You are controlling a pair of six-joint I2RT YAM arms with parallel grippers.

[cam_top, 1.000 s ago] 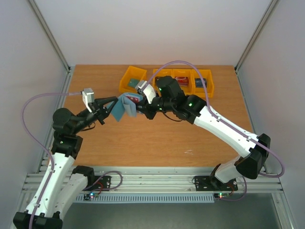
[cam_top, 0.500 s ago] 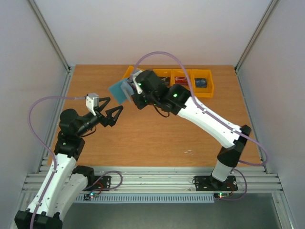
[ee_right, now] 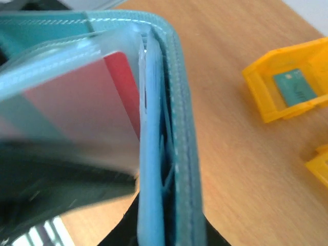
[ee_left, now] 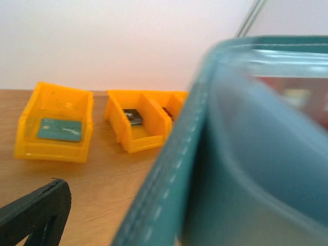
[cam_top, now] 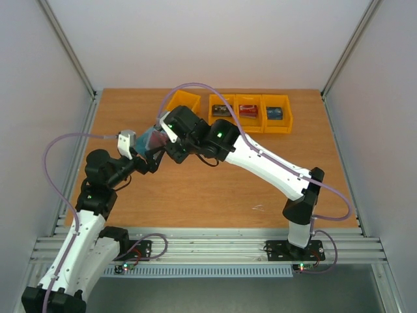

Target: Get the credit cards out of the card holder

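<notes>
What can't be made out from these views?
Cards left in the card holder: right wrist view shows one red card behind a blurred pocket; the rest is edge-on.
Left gripper fingertips: the holder covers one in the top view; the left wrist view shows only one finger.
Card print in yellow bins: too small, top view.

Matt stitched card holder (ee_right: 179, 128); glossy yellow plastic bins (ee_left: 51, 152); smooth wooden table (cam_top: 195, 195)

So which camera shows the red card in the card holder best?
Right wrist: the red card sits in the card holder's clear pocket, close up. Left wrist gives only a blurred red patch; the top view's holder is too small.
</notes>
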